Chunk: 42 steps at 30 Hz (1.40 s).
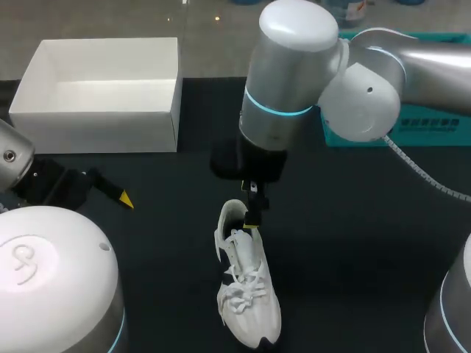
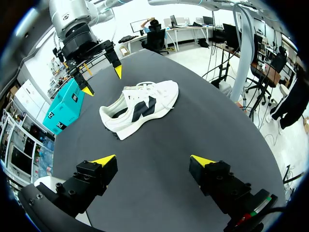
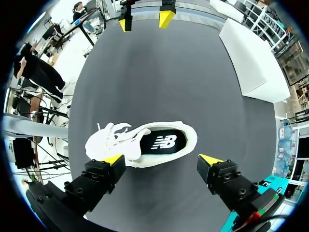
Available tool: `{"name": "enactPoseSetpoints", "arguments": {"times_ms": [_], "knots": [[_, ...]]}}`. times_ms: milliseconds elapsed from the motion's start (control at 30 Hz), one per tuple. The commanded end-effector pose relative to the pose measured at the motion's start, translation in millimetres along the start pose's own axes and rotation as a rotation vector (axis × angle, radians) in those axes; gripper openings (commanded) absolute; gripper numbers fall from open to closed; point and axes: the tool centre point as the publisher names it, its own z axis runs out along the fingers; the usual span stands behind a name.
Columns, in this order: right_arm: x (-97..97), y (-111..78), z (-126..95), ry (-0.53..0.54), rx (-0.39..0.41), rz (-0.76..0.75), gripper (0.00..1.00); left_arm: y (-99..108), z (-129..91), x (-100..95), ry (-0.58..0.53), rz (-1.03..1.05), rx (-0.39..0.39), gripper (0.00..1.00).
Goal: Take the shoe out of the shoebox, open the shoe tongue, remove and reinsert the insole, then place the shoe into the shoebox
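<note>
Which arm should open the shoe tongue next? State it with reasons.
Right. The right gripper hangs over the opening of the shoe, fingers open. The left gripper sits off to the side, bare table between it and the shoe.

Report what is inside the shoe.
Inside the white shoe lies a dark insole with a white logo, seen through the opening in the right wrist view. Its front part, toward the toe, is covered by the tongue and laces.
</note>
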Motion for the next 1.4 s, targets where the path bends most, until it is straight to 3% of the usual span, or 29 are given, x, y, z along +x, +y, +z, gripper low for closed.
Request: {"name": "enactPoseSetpoints", "arguments": {"times_ms": [33,833,1400], "knots": [[-12.9,6.4,12,0.013,0.0,-0.002,1.0,-1,0,0.0,0.001,0.0,-0.003,1.0],[-42.1,17.3,51,-0.003,0.001,0.024,1.0,-1,0,0.0,0.001,0.0,-0.003,1.0],[-53.5,10.9,76,0.008,-0.002,0.033,1.0,-1,0,0.0,0.001,0.0,-0.003,1.0]]}}
